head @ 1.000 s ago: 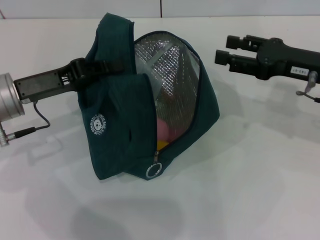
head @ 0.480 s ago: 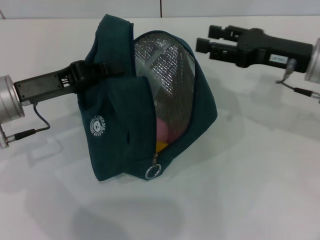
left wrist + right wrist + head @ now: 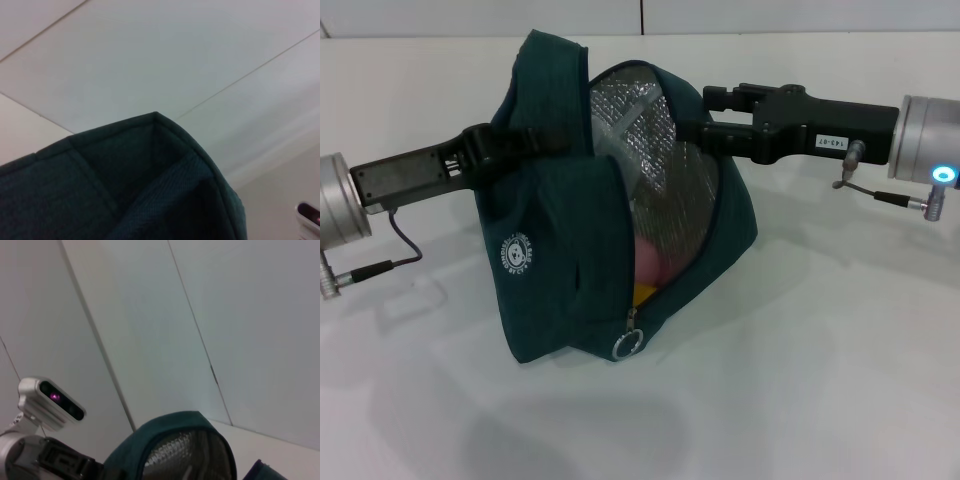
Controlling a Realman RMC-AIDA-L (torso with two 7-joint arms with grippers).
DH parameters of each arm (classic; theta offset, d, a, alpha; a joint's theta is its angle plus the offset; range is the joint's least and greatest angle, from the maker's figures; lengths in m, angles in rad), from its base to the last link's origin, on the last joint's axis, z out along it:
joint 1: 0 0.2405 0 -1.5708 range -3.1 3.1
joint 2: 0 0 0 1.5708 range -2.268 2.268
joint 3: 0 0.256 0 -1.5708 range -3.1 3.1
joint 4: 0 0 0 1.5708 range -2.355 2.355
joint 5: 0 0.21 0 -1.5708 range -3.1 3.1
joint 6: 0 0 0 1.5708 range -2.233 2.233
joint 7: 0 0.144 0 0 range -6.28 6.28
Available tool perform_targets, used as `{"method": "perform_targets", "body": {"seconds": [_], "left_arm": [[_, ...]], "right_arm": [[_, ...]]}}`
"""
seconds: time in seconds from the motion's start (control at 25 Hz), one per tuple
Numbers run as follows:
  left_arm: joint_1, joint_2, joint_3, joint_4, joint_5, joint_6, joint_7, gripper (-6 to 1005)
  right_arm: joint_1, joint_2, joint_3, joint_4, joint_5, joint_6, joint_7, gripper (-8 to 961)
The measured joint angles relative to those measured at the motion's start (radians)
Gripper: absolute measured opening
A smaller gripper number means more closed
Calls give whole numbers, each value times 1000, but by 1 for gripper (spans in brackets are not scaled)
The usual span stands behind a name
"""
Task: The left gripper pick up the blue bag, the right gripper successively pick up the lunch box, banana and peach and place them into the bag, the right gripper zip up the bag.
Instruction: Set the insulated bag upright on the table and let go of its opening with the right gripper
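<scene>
The zip ring (image 3: 628, 343) hangs at the near bottom of the blue bag (image 3: 560, 270) on the desk (image 3: 820, 380), well below the right gripper (image 3: 712, 115), whose open jaws touch the bag's far top. The left gripper (image 3: 505, 142) clamps a handle. Peach (image 3: 650, 262) barely shows inside.

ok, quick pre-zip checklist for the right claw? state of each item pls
1. Left claw holding the blue bag by its upper edge: ok.
2. Peach inside the bag: ok, pink shows through the opening.
3. Banana inside: ok, a yellow bit shows below the peach.
4. Lunch box inside: cannot tell, hidden.
5. Zip pull free and reachable: ok, ring hangs at the opening's low end.
6. Right claw at the pull: not ok, it is up at the opening's top rim.
</scene>
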Motion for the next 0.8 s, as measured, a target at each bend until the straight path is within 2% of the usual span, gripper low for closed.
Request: {"method": "perform_targets", "body": {"seconds": [0.24, 0.52, 0.8], "left_arm": [[0, -3, 0, -4, 0, 0, 0, 29], [0, 1, 0, -12, -3, 0, 2, 30], [-8, -11, 2, -30, -6, 2, 2, 30]], "right_arm": [[-13, -2, -18, 5, 2, 23, 16, 672], [-74, -7, -14, -16, 1, 55, 15, 656], [-94, -7, -16, -2, 2, 72, 16, 641]]}}
